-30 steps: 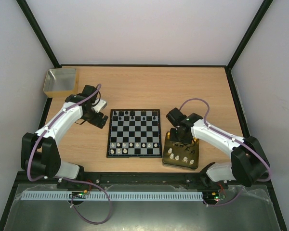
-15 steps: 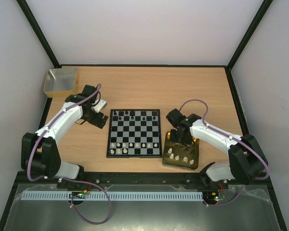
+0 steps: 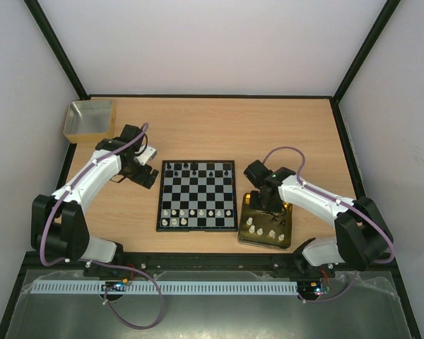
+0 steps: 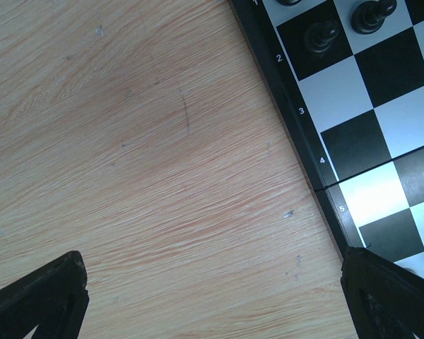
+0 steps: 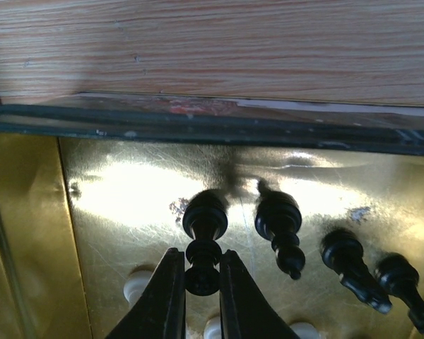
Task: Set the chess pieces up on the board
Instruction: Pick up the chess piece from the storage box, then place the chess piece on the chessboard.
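- The left gripper [image 4: 210,254] hangs over the bare table [image 4: 127,141] just beside the left edge of the board [image 3: 196,192], jaws wide and holding nothing; if I swing it right too low, a finger could catch the black border and shove the board, toppling what stands on it.
- On the board, black pieces [image 3: 198,167] line the far side and white pieces [image 3: 198,212] the near side, with gaps in both; they are tiny, so I reckon any brush while setting down a neighbour would knock them over.
- The right gripper [image 5: 201,265] is down in the gold tray [image 5: 106,212], jaws narrow and closed on a black piece [image 5: 204,244]; the grip looks to be at one end rather than the middle, so it may pivot or slip out on the lift; I cannot tell whether it stands or lies.
- A second black piece [image 5: 279,226] sits just beside the right finger; a sideways pull could drag it along; two more lie further right, clear of the fingers.
- Carrying low toward the board risks clipping the tray's rim and dropping the piece.
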`<action>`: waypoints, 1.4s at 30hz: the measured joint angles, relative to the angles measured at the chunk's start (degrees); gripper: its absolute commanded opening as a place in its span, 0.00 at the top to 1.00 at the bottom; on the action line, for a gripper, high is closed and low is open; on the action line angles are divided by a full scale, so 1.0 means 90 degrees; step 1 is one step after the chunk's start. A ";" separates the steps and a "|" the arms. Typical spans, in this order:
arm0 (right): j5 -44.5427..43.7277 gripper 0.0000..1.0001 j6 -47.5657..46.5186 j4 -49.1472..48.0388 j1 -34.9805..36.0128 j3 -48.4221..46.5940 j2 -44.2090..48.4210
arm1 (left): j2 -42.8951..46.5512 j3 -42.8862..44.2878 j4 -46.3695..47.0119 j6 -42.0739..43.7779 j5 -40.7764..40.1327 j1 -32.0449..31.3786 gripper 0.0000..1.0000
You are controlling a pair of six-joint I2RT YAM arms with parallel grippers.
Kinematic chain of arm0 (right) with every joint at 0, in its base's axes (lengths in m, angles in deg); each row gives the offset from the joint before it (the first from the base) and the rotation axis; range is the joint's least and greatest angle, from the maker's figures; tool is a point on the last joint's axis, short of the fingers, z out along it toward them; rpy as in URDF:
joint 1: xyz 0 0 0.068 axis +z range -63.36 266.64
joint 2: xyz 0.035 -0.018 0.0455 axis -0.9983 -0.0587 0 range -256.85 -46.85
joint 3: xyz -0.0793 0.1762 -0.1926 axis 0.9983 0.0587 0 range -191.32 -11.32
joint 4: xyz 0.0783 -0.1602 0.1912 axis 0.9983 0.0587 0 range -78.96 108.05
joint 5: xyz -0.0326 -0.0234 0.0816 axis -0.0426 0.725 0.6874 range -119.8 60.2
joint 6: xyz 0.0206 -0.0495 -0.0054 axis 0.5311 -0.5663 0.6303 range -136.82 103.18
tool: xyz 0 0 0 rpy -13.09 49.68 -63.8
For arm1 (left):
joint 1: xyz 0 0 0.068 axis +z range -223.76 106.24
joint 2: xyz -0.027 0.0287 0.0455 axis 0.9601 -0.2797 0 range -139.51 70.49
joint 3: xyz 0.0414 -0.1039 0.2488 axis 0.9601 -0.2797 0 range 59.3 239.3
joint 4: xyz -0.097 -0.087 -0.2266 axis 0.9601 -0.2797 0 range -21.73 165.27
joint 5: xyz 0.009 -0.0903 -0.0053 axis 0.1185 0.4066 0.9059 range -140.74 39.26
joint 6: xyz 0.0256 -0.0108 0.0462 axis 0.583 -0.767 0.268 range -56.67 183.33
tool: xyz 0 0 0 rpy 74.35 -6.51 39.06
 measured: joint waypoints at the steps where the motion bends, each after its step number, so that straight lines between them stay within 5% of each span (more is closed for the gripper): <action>1: -0.0005 0.93 -0.0007 0.0044 0.0000 -0.0034 0.0000 | 0.0000 0.0000 0.0000 0.0002 0.0000 0.0000 0.02; 15: -0.0359 0.94 -0.0372 0.1287 0.0000 -0.2652 -0.0488 | 0.0000 -0.0002 0.0007 0.0000 0.0000 0.0000 0.02; 35: -0.0114 0.97 -0.1056 0.1542 0.0284 -0.8082 -0.5411 | 0.0000 -0.0015 0.0104 -0.0027 -0.0061 0.0000 0.03; 42: 0.0039 0.97 -0.1061 0.1661 0.0469 -0.8779 -0.6081 | 0.0000 -0.0036 0.0114 -0.0027 -0.0063 0.0000 0.02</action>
